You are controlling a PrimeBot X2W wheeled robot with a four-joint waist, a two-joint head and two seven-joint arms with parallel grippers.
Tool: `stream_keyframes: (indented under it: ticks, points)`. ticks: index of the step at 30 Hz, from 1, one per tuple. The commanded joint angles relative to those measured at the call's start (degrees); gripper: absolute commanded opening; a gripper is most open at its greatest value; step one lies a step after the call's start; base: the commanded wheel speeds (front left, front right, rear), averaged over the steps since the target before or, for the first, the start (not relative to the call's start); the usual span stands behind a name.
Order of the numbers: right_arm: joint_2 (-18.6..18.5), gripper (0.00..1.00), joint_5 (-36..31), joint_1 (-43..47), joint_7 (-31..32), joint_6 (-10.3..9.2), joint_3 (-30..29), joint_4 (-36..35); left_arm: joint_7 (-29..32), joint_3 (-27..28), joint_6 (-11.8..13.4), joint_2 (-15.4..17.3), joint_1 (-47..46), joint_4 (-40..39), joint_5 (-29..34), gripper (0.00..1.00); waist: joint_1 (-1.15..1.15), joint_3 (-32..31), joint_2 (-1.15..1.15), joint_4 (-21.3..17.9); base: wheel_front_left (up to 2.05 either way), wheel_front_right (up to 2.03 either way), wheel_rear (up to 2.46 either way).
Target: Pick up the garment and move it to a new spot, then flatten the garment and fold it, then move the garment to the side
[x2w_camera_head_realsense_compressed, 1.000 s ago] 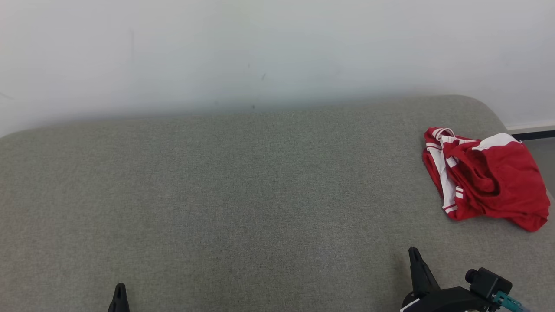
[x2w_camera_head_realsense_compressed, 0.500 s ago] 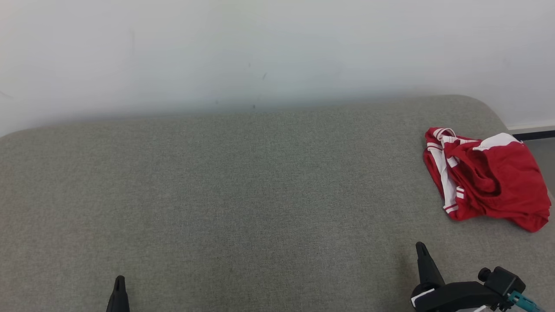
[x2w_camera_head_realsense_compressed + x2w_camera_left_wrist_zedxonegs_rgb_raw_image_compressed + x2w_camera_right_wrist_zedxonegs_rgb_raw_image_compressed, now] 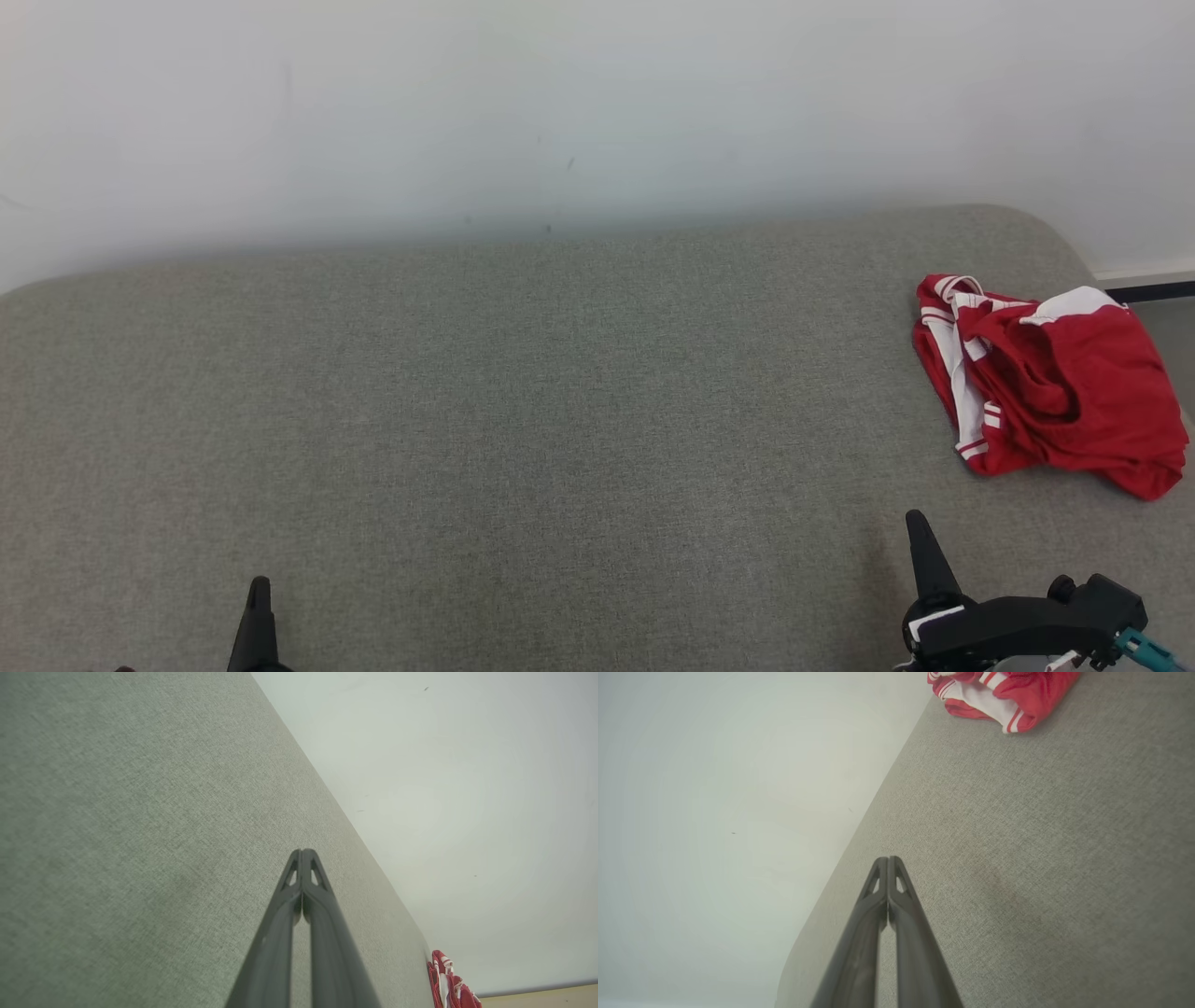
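The garment point(image 3: 1050, 385) is a crumpled red piece with white stripes, lying at the far right of the grey fabric surface point(image 3: 523, 420). It also appears as the garment point(image 3: 1004, 695) at the top of the right wrist view and the garment point(image 3: 451, 984) at the lower right of the left wrist view. My right gripper point(image 3: 917, 523) stands shut and empty at the lower right, below and to the left of the garment. My left gripper point(image 3: 259, 590) is shut and empty at the lower left, far from it. Both grippers point(image 3: 302, 851) point(image 3: 887, 859) have their fingertips pressed together.
A pale wall point(image 3: 560, 103) rises behind the grey surface. The surface rounds off at its far right corner, where a strip of floor and a dark skirting point(image 3: 1153, 291) show just past the garment.
The right gripper has crept up and to the right, a little nearer the garment. The left gripper's tip has risen slightly. The garment lies as before.
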Motion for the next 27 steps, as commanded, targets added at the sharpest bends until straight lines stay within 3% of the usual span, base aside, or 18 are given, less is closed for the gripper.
stream_keyframes:
  ticks: [1, 27]
  points:
    - [0.0, 0.00, 1.9, -1.2, 0.4, -0.06, -0.3, -1.1, 0.4, 0.0, 0.0, 0.4, -1.1, -0.8, -2.1, 0.00, 0.00, 0.0, 0.00, 0.0, 0.00, 0.00, 0.00]
    - [0.0, 0.00, 16.5, -1.2, 4.2, -0.09, -2.4, -3.8, 4.2, -0.1, 0.1, 0.5, -2.6, -2.3, -17.1, 0.00, 0.00, 0.1, 0.00, 0.2, 0.00, 0.00, 0.00]
